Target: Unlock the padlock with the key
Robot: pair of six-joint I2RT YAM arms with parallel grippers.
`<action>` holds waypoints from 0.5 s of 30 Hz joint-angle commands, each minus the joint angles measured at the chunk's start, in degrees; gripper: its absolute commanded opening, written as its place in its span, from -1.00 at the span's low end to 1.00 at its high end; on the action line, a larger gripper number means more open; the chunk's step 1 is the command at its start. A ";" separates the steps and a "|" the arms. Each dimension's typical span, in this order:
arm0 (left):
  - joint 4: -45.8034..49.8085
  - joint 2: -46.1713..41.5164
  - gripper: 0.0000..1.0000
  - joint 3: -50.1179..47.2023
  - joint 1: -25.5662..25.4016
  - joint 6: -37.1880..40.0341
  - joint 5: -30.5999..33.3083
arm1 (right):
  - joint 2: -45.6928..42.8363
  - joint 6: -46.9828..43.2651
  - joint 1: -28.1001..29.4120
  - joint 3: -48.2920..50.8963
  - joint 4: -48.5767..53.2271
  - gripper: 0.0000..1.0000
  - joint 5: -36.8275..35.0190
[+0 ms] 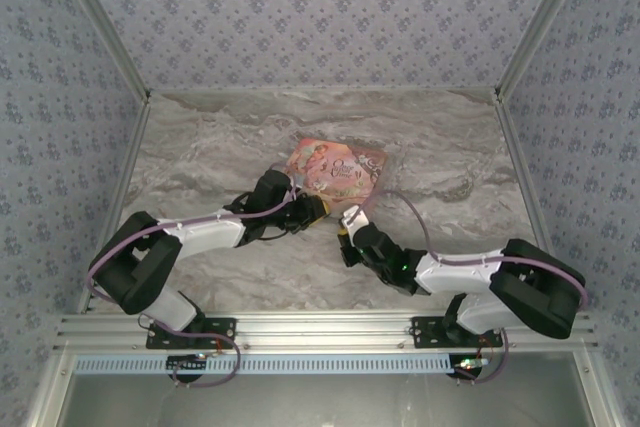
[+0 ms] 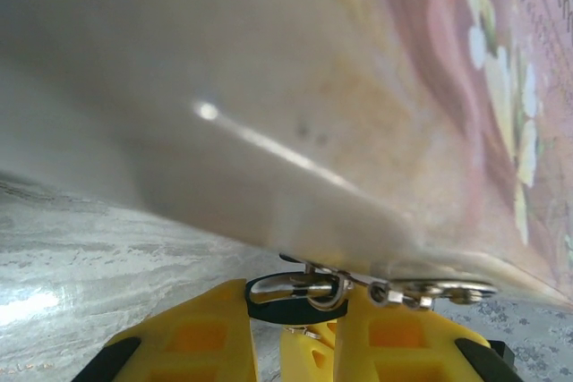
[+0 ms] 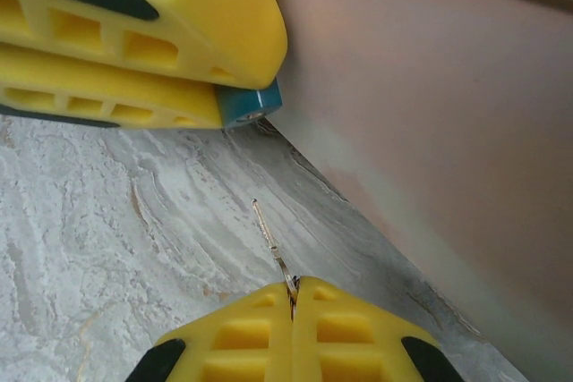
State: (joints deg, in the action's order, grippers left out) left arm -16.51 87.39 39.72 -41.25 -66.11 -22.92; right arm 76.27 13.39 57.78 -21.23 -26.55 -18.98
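The small blue padlock (image 2: pixel 295 310) with its metal shackle sits pinched between the yellow fingers of my left gripper (image 2: pixel 295 300), right at the lower edge of the pink tin (image 1: pixel 335 169). In the right wrist view the padlock's blue end (image 3: pixel 251 105) pokes out from the left gripper's fingers (image 3: pixel 206 24). My right gripper (image 3: pixel 293 285) is shut on the key (image 3: pixel 269 232). Its thin metal blade points toward the padlock but stands a short gap away from it, above the table. From above, the left gripper (image 1: pixel 318 209) and right gripper (image 1: pixel 350 217) almost meet at the tin's near corner.
The pink illustrated tin's side wall (image 3: pixel 430 131) stands close on the right of the key. A small metal chain or clasp (image 2: pixel 439 292) runs along the tin's lower edge. Marble tabletop (image 1: pixel 220 147) stretches around, enclosed by patterned walls.
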 commanded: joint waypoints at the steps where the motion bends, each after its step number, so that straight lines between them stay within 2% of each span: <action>1: -3.34 -2.35 -0.64 2.22 -0.89 -1.35 -1.61 | 1.22 1.92 0.00 -2.19 -2.06 -1.00 -1.41; 15: -4.12 -2.04 -0.63 2.02 -1.48 -2.11 -0.84 | 2.74 4.06 -0.47 -2.94 -3.51 -1.00 -2.37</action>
State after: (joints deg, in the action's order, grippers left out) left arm -16.71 87.39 39.72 -42.15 -66.81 -22.46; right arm 78.54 16.05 57.63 -22.90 -28.69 -19.40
